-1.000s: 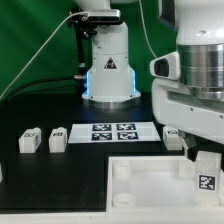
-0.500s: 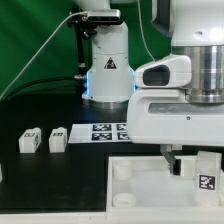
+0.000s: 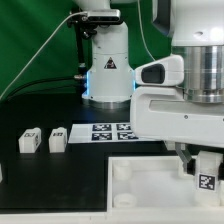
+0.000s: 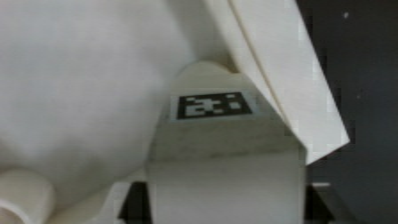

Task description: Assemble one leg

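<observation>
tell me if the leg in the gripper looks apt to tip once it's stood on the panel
The leg looks stiff: a blocky white piece with flat faces. Standing taller than wide, it might tip if nudged on the panel. Its smooth surface in the wrist view suggests it could slip. Whether the gripper clamps it cannot be told.
</observation>
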